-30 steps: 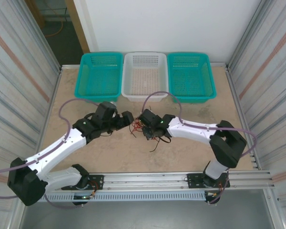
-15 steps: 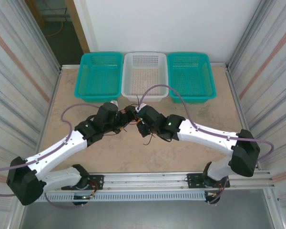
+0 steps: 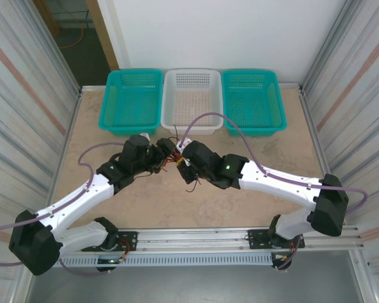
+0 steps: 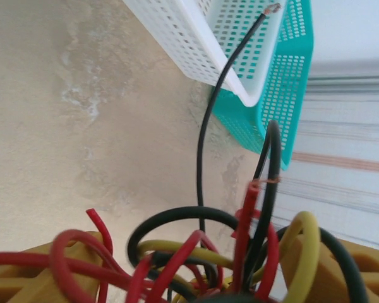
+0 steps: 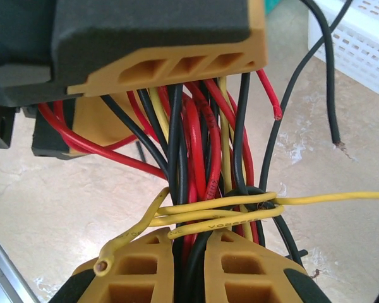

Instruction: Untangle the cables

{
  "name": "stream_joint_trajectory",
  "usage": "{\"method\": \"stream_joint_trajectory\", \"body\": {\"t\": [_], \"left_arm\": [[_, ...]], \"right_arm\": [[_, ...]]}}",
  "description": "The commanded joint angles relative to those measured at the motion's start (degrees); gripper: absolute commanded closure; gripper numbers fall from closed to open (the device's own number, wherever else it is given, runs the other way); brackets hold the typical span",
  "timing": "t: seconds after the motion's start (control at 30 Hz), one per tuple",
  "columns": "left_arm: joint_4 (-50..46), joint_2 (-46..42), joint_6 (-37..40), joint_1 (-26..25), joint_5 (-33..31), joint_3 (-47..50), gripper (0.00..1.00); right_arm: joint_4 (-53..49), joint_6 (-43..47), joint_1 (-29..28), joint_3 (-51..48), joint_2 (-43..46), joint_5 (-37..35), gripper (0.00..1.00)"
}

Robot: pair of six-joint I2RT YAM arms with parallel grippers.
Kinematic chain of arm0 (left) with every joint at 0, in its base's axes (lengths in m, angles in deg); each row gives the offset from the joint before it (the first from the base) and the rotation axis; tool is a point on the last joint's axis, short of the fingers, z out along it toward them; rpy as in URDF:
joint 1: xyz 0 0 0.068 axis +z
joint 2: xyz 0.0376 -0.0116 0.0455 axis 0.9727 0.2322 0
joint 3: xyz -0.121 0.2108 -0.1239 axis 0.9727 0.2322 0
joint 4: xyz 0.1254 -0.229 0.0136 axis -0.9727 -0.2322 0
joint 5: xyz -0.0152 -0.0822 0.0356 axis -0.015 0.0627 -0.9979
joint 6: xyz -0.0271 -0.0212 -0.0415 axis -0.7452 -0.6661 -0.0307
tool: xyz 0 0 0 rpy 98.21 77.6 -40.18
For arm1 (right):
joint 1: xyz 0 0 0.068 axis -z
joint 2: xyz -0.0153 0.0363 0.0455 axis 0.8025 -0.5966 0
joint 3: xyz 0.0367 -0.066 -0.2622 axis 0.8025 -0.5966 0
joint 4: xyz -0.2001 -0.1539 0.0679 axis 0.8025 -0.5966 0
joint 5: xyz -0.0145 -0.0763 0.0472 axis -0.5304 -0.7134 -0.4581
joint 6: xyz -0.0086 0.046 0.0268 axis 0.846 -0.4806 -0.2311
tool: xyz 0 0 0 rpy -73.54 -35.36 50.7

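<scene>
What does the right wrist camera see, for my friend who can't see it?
A tangled bundle of red, black and yellow cables runs up from the right gripper, whose jaws are shut on it, to the left gripper above. A white basket corner shows at top right.

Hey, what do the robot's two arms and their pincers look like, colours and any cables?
The left arm and right arm have white links and black joint housings, each with a small green light. A purple-grey cable loops off each. The right pincer has yellow-orange fingers with hollow ribbed cut-outs; the left pincer matches.
</scene>
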Motion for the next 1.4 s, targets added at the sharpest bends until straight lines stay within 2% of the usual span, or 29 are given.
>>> {"method": "stream_joint_trajectory", "body": {"t": [0.0,0.07,0.13,0.23,0.4,0.47,0.57,0.6,0.63,0.7,0.77,0.87,0.9,1.03,1.13,1.17,1.3,1.37], "left_arm": [[5.4,1.2,-0.8,0.1,3.5,0.5,0.32],[6.4,1.8,-1.0,0.1,4.6,0.9,0.35],[6.6,2.0,-1.2,0.1,5.3,1.4,0.43],[6.7,1.8,-1.1,0.1,5.6,1.9,0.63],[6.9,1.7,0.0,0.1,6.1,2.3,0.87],[7.5,1.7,0.5,0.2,6.1,2.6,0.97],[10.1,1.5,0.8,1.5,6.9,3.8,1.0],[12.1,1.3,1.4,2.5,7.6,4.4,1.0],[14.8,1.0,2.3,3.8,8.8,5.1,1.0],[21.7,0.3,4.7,6.3,11.5,6.2,1.0],[26.5,-0.5,6.9,8.5,13.0,6.5,1.0],[31.6,-0.4,9.8,10.9,15.8,5.6,1.0],[33.6,-0.1,10.2,11.5,17.0,5.3,1.0],[48.3,3.5,8.5,12.7,24.0,5.3,1.0],[58.1,7.2,5.5,13.1,28.6,4.8,1.0],[59.8,8.2,5.1,13.1,29.9,4.3,1.0],[59.0,9.3,6.7,13.0,32.2,3.0,1.0],[57.1,9.1,8.0,13.0,32.3,2.4,1.0]], "right_arm": [[2.9,1.7,-0.9,2.4,0.5,1.0,0.9],[3.0,1.6,-0.8,2.7,0.0,0.9,0.9],[3.3,1.7,-0.8,2.9,-0.6,0.9,0.9],[3.2,1.9,-0.8,3.6,-1.4,0.3,0.9],[2.7,1.8,-0.8,5.0,-2.6,0.0,0.89],[2.4,1.2,-0.8,5.4,-2.5,-1.6,0.82],[0.7,0.4,-0.8,6.9,-1.2,-7.0,0.53],[-0.5,0.0,-0.7,7.9,-0.3,-8.7,0.4],[-2.1,-0.5,-0.3,9.1,0.7,-9.7,0.21],[-4.9,-2.9,1.1,11.9,2.9,-9.6,0.0],[-7.6,-6.4,4.8,14.5,5.4,-5.5,0.01],[-10.2,-13.1,13.6,15.7,8.1,-0.2,0.01],[-9.8,-14.8,15.8,14.6,9.5,-0.6,0.01],[3.0,-14.3,19.1,2.8,18.9,-4.2,0.01],[7.1,-16.9,27.5,1.1,22.6,15.1,0.01],[7.0,-17.0,29.4,2.2,21.9,20.5,0.07],[-0.1,-13.9,30.2,10.3,14.2,34.1,0.29],[-0.8,-12.8,29.3,11.9,11.9,37.9,0.35]]}}
